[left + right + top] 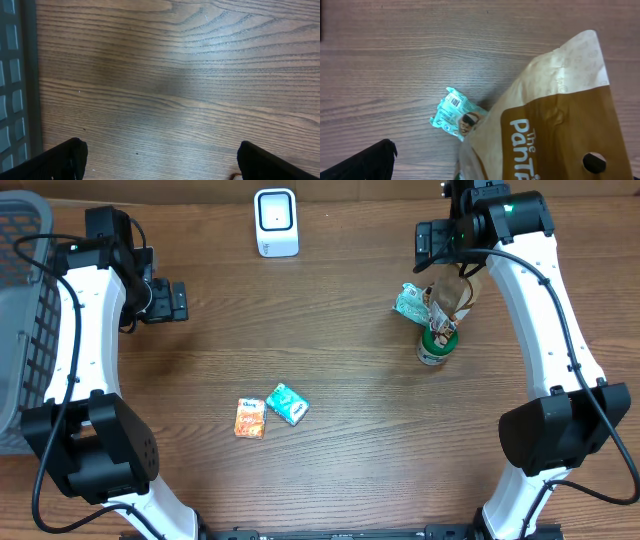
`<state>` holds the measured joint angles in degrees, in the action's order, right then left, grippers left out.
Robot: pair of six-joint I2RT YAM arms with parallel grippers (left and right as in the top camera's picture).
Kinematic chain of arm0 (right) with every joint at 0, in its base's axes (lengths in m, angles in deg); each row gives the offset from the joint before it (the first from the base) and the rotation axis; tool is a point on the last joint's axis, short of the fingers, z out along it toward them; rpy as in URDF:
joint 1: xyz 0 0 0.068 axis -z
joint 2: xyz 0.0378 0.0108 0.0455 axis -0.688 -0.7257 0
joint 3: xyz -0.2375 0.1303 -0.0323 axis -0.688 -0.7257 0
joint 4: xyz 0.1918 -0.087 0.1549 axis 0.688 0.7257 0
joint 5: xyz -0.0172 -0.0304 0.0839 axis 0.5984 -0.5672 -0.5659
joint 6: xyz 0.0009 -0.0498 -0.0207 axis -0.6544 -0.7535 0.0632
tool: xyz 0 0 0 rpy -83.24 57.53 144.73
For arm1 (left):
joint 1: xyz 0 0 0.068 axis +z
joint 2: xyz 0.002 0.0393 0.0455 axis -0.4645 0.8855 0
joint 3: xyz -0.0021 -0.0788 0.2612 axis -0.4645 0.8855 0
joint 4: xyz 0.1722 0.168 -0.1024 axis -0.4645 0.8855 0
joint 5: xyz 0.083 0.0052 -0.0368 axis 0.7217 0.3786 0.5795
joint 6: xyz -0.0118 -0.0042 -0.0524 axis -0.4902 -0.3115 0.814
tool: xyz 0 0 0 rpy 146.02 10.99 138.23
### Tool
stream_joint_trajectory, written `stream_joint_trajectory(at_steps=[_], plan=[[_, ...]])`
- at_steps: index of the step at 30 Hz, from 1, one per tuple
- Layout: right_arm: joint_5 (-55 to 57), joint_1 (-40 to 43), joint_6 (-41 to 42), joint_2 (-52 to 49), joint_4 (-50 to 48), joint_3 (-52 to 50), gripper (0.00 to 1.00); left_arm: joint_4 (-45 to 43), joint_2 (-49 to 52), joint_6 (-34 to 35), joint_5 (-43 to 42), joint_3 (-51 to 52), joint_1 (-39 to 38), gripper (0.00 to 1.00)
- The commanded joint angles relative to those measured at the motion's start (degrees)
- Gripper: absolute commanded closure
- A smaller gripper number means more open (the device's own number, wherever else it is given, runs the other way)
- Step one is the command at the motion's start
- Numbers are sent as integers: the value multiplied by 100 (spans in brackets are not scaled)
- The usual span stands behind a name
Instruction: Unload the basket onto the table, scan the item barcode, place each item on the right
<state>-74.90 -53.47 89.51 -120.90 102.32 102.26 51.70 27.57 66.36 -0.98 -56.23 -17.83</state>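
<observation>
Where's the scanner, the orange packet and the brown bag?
Scanner [276, 222], overhead view, middle of its white front.
Orange packet [250, 418], overhead view, centre of its top.
Brown bag [570, 135], right wrist view, plain brown part beside the lettering.

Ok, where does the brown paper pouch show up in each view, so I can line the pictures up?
Overhead: the brown pouch is in the upper right of the picture, just above a green can.
Left wrist: not in it.
Right wrist: the pouch fills the right half, with white lettering on it.
Shared landmark: the teal packet lies just left of the pouch in both of those views.
</observation>
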Motion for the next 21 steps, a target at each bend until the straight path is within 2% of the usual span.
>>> stream_joint_trajectory(at_steps=[1,5,11,18,21], plan=[[459,-136,-511,138,-52,39,0,-2,-55,-70,13,-98,22,0],[1574,-439,-527,138,-131,39,0,-2,-55,-70,13,-98,22,0],[4240,-1108,-885,136,-544,39,0,-4,-55,-70,11,-98,22,1],[5182,-1456,-1128,136,-1126,39,0,-2,-55,-70,11,-98,22,0],[6024,-1471,-1235,136,-1620,39,0,-2,-55,-70,11,-98,22,0]])
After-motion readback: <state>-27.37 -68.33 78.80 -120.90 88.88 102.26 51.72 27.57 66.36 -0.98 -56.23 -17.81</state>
